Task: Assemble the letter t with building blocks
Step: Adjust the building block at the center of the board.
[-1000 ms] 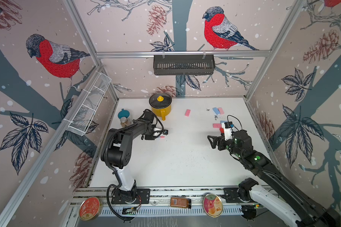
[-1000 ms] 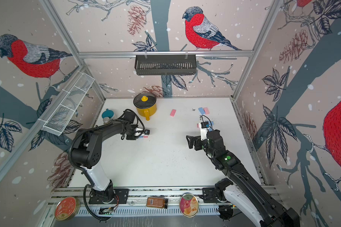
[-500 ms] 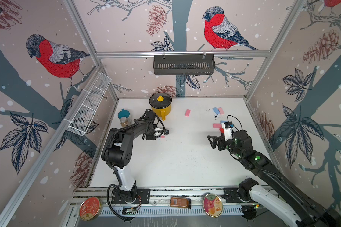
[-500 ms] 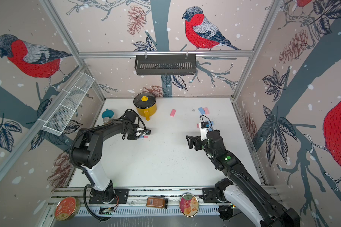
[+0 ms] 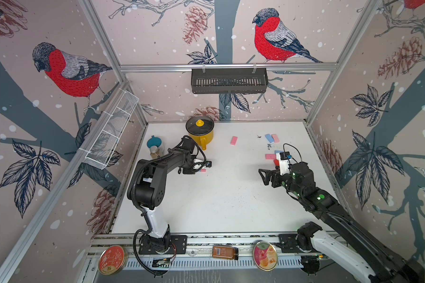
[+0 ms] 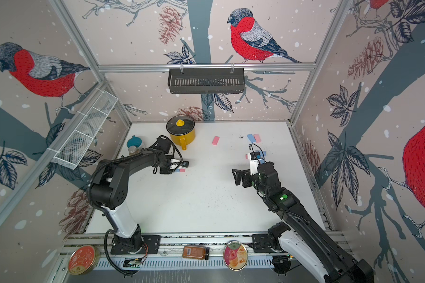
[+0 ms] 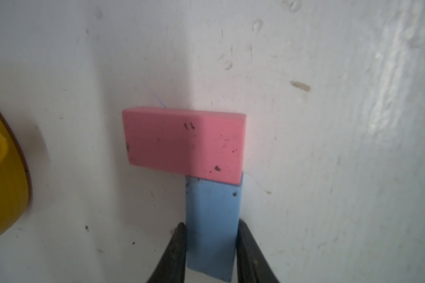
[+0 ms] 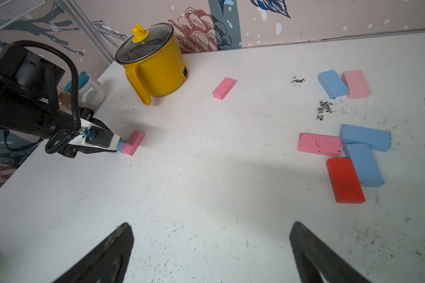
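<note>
1. Front rail, bottom of the frame in both top views: a brown spice jar (image 5: 225, 252) between two round tins (image 5: 112, 259).
2. Right tool (image 8: 211, 224): jaws wide apart, nothing between them, held over the bare white surface (image 5: 219, 196) at centre right.
3. Just beyond it, a block cluster: one long pink block (image 8: 319, 144), two light blue blocks (image 8: 365, 137) and one red block (image 8: 345, 180), lying flat and packed together.
4. Left tool (image 7: 211, 227), centre left: jaws clamped on the long sides of a blue block (image 7: 212, 201) lying flat. Its free end touches the long side of a pink crossbar block (image 7: 184, 143), meeting it near one end, not mid-length.
5. Farther, upper middle: a lone pink block (image 5: 233, 140); to its right a blue-and-pink pair (image 5: 269, 138) side by side, touching.
6. Far edge: yellow lidded pot (image 5: 200, 133); black basket (image 5: 228, 80) on the back wall.
</note>
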